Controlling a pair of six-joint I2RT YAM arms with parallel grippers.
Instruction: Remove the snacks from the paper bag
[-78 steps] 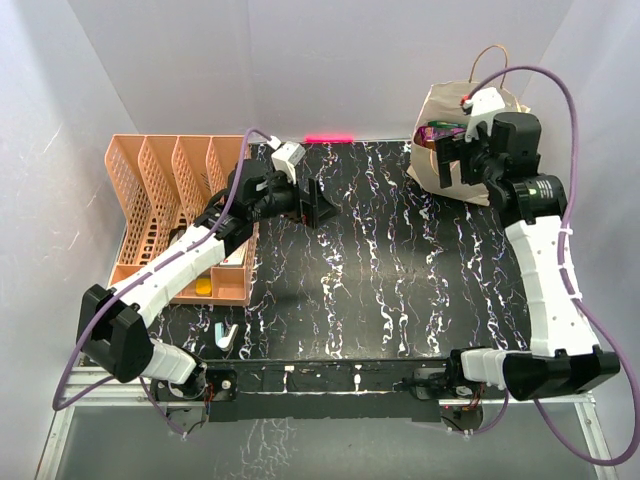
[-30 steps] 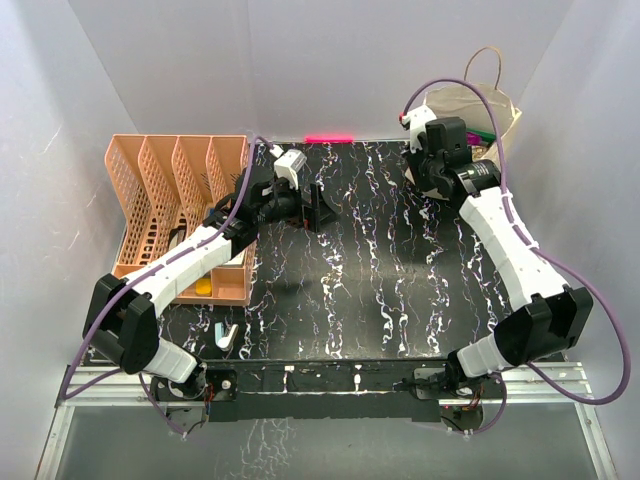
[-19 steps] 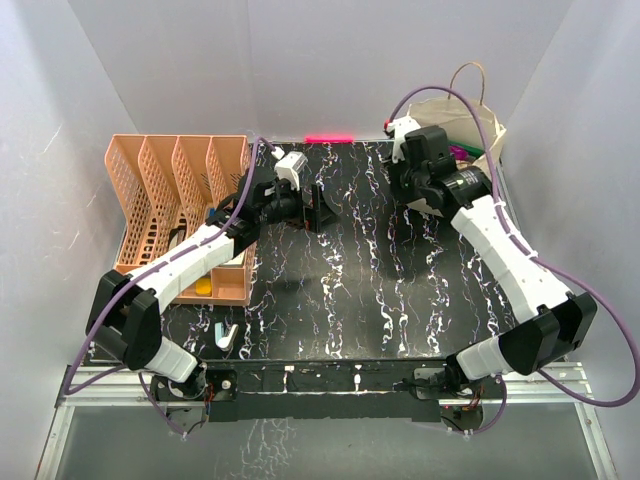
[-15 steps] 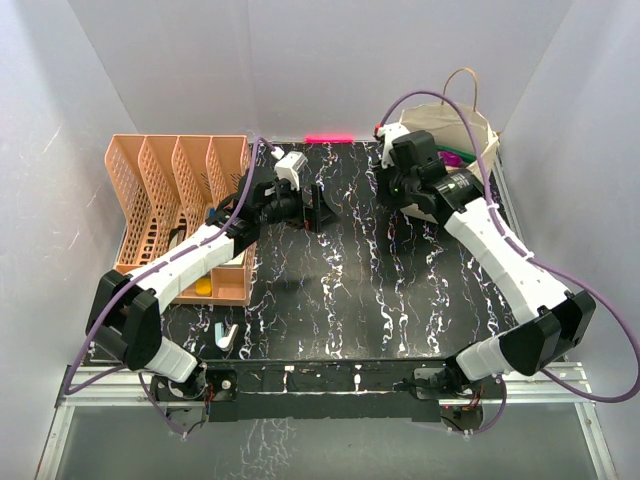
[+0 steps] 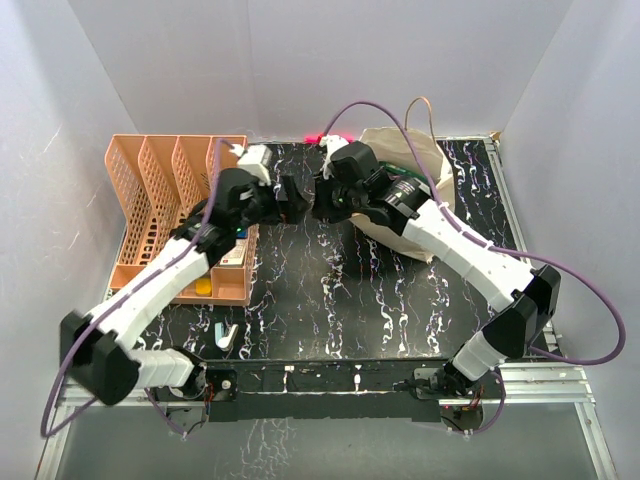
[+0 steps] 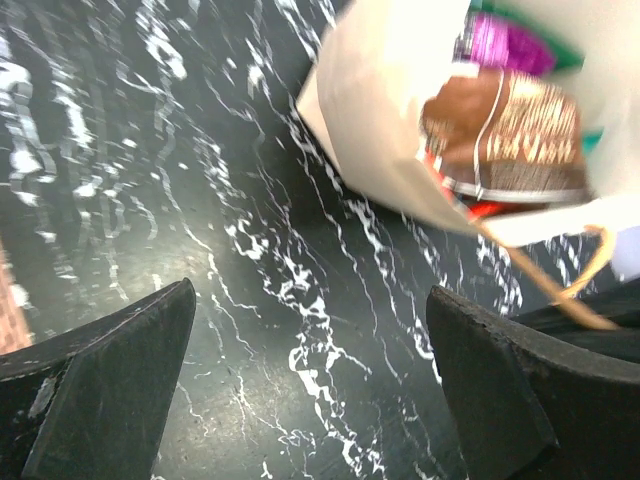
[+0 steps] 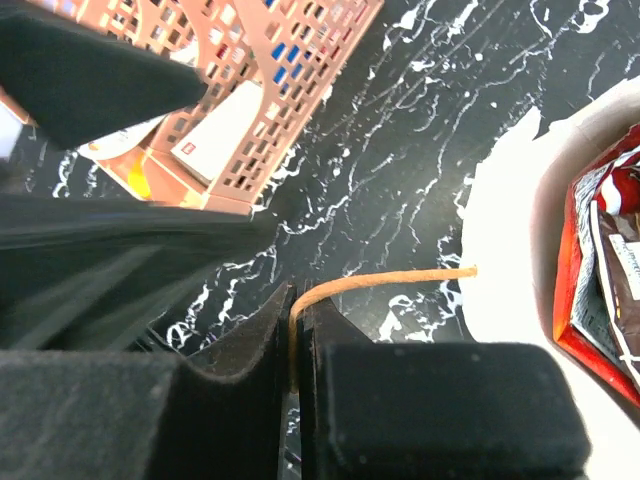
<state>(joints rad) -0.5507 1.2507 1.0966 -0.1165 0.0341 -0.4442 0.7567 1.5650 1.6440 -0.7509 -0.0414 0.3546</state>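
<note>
The cream paper bag (image 5: 432,160) leans over at the back middle of the black marbled table, mouth toward the left arm. My right gripper (image 5: 322,196) (image 7: 300,310) is shut on its brown cord handle (image 7: 380,282). Snacks show in the bag's mouth: a red packet (image 7: 600,290), a shiny purple one (image 6: 505,40) and a brown-gold one (image 6: 510,130). My left gripper (image 5: 293,200) (image 6: 315,360) hangs open just left of the bag (image 6: 380,100), over bare table, with nothing between its fingers (image 6: 110,380). The two grippers are close together.
A peach lattice file rack (image 5: 170,200) (image 7: 290,80) stands at the left with a yellow item (image 5: 205,287) in its front tray. A small white and blue piece (image 5: 225,335) lies near the front left. White walls enclose the table.
My right gripper has dragged the bag by its handle from the back right corner to the back middle, and the bag now leans. My left gripper has shifted slightly left, still open.
</note>
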